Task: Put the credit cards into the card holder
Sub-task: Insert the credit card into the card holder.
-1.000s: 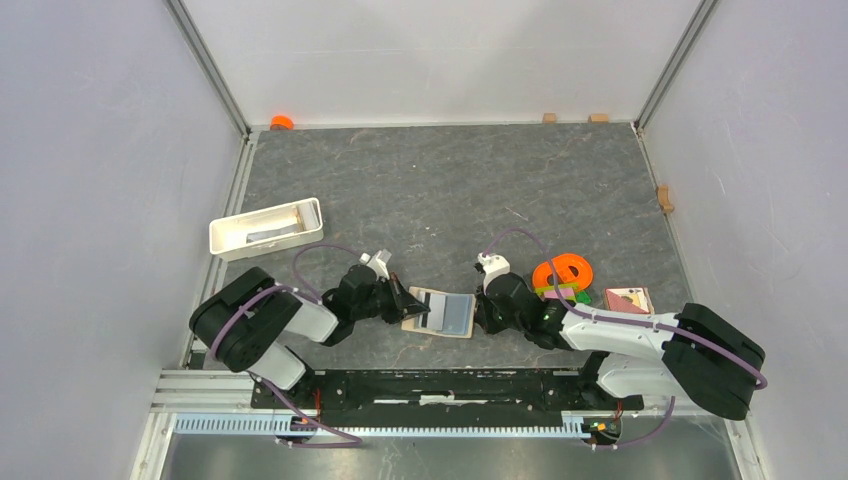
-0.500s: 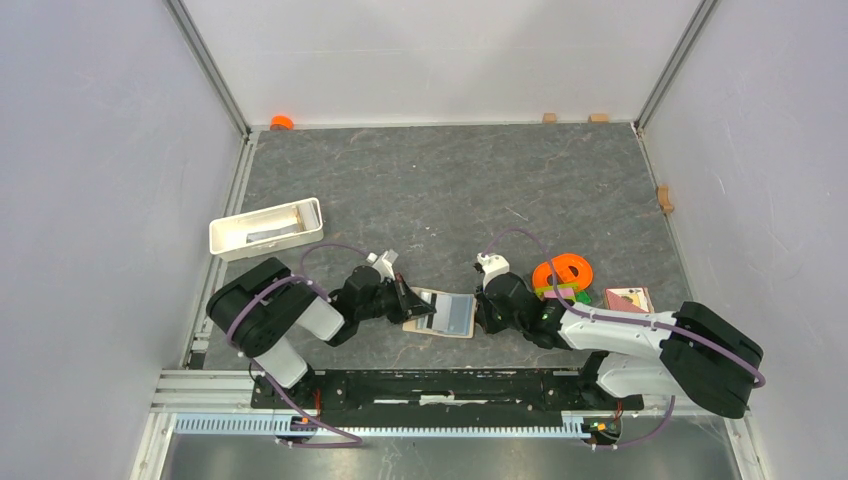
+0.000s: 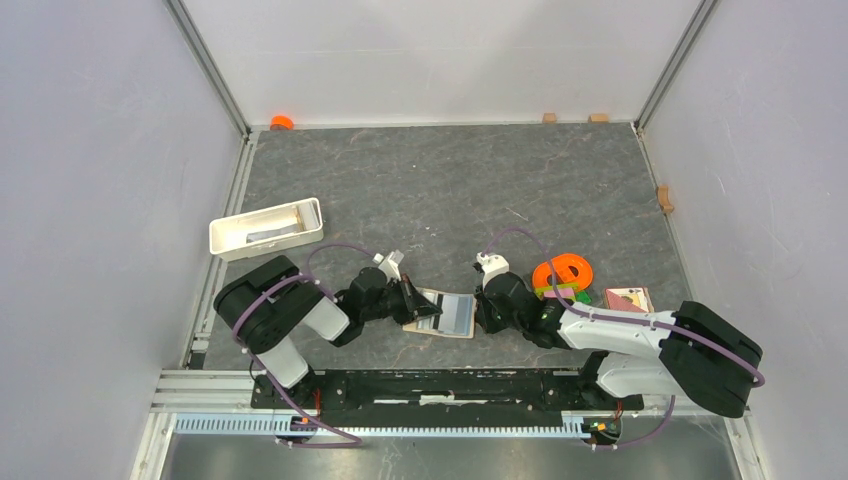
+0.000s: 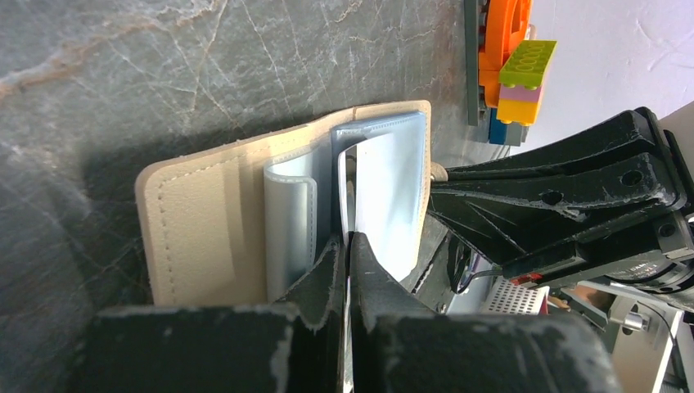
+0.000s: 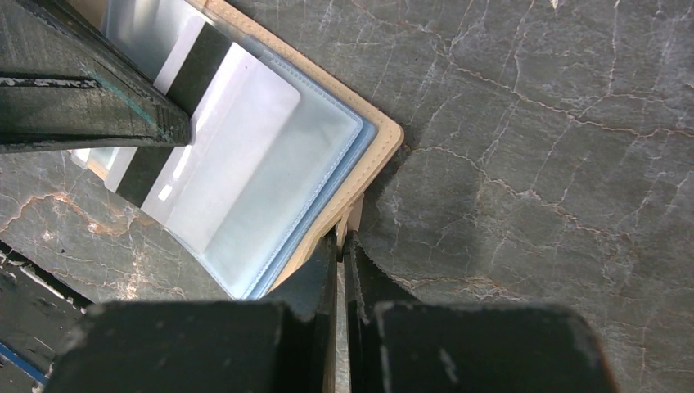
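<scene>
The beige card holder [image 3: 416, 321] lies open on the table between my arms, with its blue-grey pockets up; it also shows in the left wrist view [image 4: 196, 221] and the right wrist view [image 5: 372, 155]. My left gripper [image 3: 415, 298] [image 4: 348, 240] is shut on the grey card with a dark stripe [image 5: 205, 78], which sits partly inside a pocket. My right gripper [image 3: 479, 316] [image 5: 342, 239] is shut on the holder's snap tab [image 5: 354, 219] at its right edge. A pale card with reddish print [image 3: 627, 299] lies at the far right. I cannot make out the blue card.
A white tray [image 3: 262, 246] stands at the left. An orange ring and coloured toy bricks [image 3: 562, 275] sit just right of my right gripper. An orange cap [image 3: 282, 122] lies at the back-left corner, and small wooden blocks [image 3: 664, 198] lie along the back and right walls.
My left gripper has moved a little to the right over the card holder with the grey card. The right gripper has stayed on the tab.
</scene>
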You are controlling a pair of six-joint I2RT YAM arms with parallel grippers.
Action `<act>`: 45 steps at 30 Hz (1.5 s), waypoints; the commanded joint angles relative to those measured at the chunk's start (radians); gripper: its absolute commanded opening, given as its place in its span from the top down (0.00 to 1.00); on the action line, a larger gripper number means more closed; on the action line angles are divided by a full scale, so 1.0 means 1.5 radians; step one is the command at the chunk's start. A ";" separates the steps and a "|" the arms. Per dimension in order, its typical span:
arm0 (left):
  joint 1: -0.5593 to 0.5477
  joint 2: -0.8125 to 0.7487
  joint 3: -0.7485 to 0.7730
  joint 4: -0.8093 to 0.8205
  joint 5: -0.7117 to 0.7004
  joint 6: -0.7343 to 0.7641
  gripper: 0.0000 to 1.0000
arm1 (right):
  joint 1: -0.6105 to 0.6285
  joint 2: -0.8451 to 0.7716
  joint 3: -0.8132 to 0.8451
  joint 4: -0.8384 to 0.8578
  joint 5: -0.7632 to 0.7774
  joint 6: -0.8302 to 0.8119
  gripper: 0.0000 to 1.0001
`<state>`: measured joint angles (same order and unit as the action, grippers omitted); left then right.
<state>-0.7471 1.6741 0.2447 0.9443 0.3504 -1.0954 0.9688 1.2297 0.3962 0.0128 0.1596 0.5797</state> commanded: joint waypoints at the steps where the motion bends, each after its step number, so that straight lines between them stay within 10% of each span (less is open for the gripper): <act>1: -0.029 0.018 0.001 -0.105 -0.038 0.009 0.94 | 0.006 0.004 0.019 0.012 0.006 0.004 1.00; 23: -0.034 -0.233 0.090 -0.546 -0.151 0.165 0.49 | 0.007 -0.022 0.021 -0.040 0.054 -0.003 1.00; 45: -0.076 -0.216 0.156 -0.598 -0.156 0.176 0.47 | 0.007 0.000 0.018 -0.014 0.027 -0.002 1.00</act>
<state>-0.8379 1.3167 0.4431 0.0971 0.1329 -0.8745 0.9752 1.2140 0.4000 -0.0292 0.2138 0.5789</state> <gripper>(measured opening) 0.532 0.057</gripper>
